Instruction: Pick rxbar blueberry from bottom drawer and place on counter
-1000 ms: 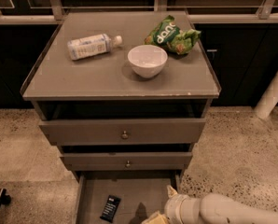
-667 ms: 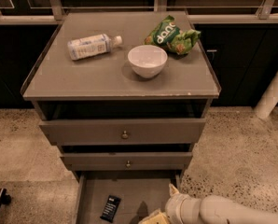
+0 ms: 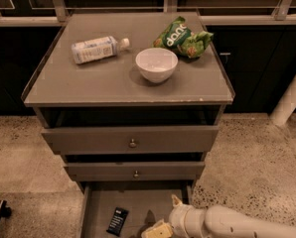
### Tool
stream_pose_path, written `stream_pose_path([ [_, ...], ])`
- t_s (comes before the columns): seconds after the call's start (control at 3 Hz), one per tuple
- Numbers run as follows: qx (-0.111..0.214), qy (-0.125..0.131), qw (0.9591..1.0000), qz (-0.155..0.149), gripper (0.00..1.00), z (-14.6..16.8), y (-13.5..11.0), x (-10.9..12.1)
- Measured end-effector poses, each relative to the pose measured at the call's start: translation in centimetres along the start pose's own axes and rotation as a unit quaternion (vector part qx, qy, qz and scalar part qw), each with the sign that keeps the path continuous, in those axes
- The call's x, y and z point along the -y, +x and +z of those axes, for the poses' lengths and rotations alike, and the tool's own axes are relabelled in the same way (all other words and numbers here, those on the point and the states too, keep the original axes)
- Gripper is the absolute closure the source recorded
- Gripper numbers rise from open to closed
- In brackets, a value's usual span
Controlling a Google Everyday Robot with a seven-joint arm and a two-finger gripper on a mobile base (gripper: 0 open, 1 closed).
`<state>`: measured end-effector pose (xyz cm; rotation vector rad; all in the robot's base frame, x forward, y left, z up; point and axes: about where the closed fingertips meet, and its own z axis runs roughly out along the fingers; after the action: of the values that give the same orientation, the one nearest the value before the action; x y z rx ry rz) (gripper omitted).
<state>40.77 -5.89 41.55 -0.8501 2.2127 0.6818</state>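
The rxbar blueberry [image 3: 117, 221], a small flat dark bar with white lettering, lies on the floor of the open bottom drawer [image 3: 138, 202], left of centre. My gripper [image 3: 155, 231] reaches into the drawer from the lower right, just right of the bar and apart from it, partly cut off by the bottom edge of the view. The counter [image 3: 103, 83] is the grey cabinet top above.
On the counter lie a white bottle [image 3: 96, 49] on its side, a white bowl [image 3: 156, 64] and a green snack bag [image 3: 183, 37]. Two upper knobbed drawers [image 3: 132, 142] stick out partly above the bottom drawer. Speckled floor lies on both sides; a white post [image 3: 292, 95] stands at right.
The arm and gripper have moved down and left inside the bottom drawer, toward the bar. The bar lies in the same place.
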Motion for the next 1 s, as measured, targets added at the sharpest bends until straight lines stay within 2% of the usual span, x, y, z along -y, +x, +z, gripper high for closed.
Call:
stream_pose_path([
  [0.33,0.031,-0.035,0.9989,-0.004,0.00,4.9,0.2,-0.4],
  [0.67,0.040,-0.063,0.9972,0.001,0.00,9.3,1.4,-1.7],
  [1.0,0.038,-0.059,0.9975,0.003,0.00,9.6,1.6,-1.8],
])
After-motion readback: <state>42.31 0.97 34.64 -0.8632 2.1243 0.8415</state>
